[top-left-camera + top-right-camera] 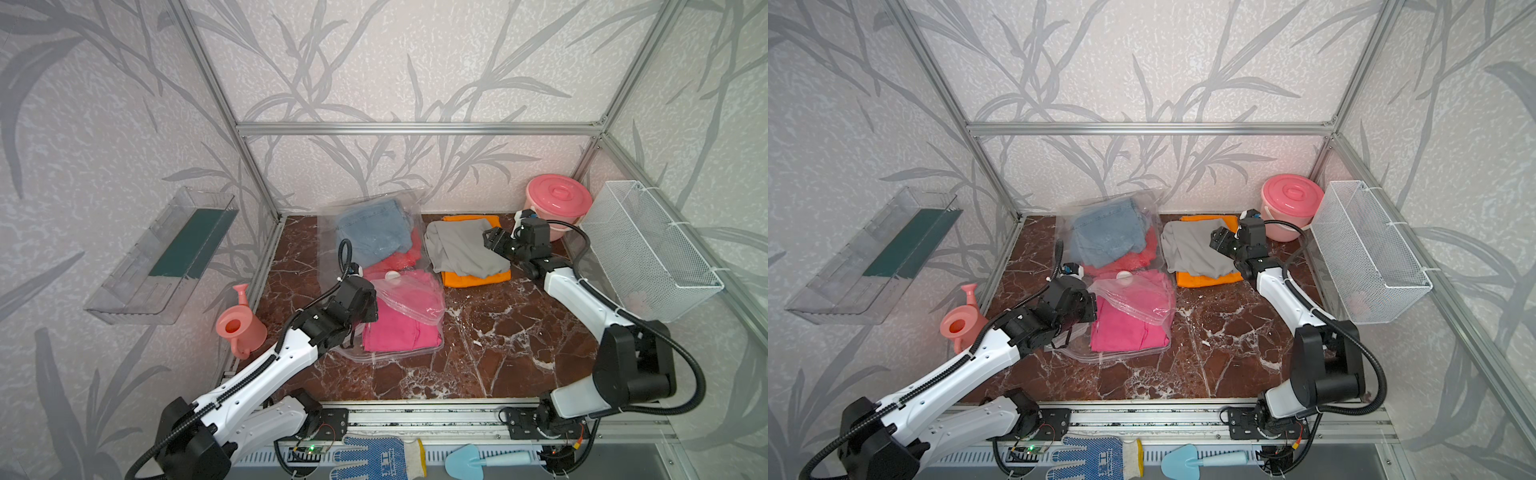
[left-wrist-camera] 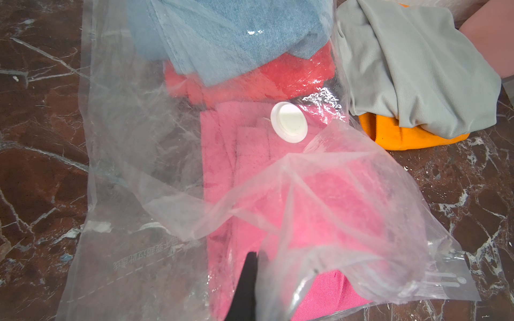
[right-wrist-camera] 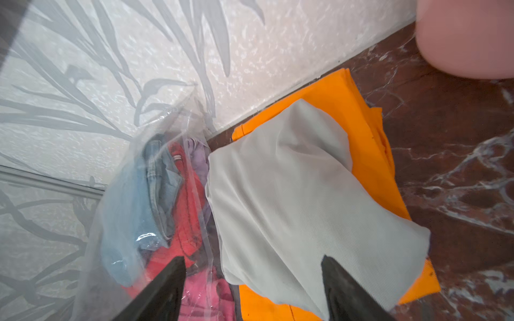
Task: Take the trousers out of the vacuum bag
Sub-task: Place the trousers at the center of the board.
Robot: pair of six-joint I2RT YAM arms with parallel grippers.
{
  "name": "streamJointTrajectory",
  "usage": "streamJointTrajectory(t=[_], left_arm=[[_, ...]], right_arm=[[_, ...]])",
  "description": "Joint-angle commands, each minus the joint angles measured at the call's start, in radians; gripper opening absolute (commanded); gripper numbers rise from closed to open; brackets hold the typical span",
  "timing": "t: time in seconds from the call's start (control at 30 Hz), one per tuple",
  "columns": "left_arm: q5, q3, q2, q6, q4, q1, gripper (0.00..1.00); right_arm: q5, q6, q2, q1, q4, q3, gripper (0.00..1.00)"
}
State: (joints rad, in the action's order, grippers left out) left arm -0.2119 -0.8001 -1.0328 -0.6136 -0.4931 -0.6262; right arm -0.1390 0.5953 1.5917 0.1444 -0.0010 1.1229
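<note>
The clear vacuum bag (image 1: 330,253) lies on the marble floor, its white valve (image 2: 289,122) facing up. Inside it are hot pink trousers (image 1: 395,332), denim ones (image 1: 370,232), red ones (image 2: 292,75) and a bit of lilac cloth (image 3: 199,161). My left gripper (image 2: 256,268) is shut on the bag's upper flap (image 1: 1133,299) at the open mouth, holding it raised over the pink pair. Grey trousers (image 1: 457,249) lie outside the bag on top of orange ones (image 1: 469,278). My right gripper (image 3: 253,278) hangs open just above the grey pair (image 3: 292,208), holding nothing.
A pink lidded bucket (image 1: 559,199) stands in the back right corner beside a white wire basket (image 1: 648,249) on the right wall. A pink watering can (image 1: 239,328) sits at the left edge. A clear wall tray (image 1: 166,257) hangs left. A dotted glove (image 1: 374,457) and blue trowel (image 1: 478,459) lie in front.
</note>
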Motion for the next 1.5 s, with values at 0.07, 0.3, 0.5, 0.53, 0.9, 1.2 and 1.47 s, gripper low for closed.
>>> streamJointTrajectory(t=[0.07, 0.3, 0.5, 0.53, 0.9, 1.2, 1.47], left_arm=[[-0.030, -0.042, 0.001, -0.007, 0.008, 0.009, 0.00], [-0.030, -0.047, -0.007, -0.008, -0.002, 0.009, 0.00], [-0.032, -0.047, -0.005, -0.005, 0.001, 0.009, 0.00], [-0.029, -0.046, -0.006, -0.006, 0.002, 0.009, 0.00], [-0.032, -0.025, 0.040, 0.000, -0.002, 0.009, 0.00], [-0.032, -0.012, 0.057, -0.002, -0.002, 0.011, 0.00], [-0.028, -0.010, 0.054, -0.004, 0.003, 0.011, 0.00]], right_arm=[[-0.004, -0.036, 0.182, -0.004, 0.060, 0.026, 0.77], [-0.019, 0.028, 0.264, -0.055, 0.188, -0.052, 0.76], [0.060, -0.060, 0.126, -0.021, 0.062, -0.012, 0.76], [0.091, -0.088, 0.106, -0.001, 0.023, 0.003, 0.76], [0.308, -0.342, 0.102, 0.289, -0.295, 0.199, 0.68], [0.378, -0.417, 0.273, 0.380, -0.397, 0.330, 0.57], [0.475, -0.451, 0.338, 0.391, -0.412, 0.339, 0.54]])
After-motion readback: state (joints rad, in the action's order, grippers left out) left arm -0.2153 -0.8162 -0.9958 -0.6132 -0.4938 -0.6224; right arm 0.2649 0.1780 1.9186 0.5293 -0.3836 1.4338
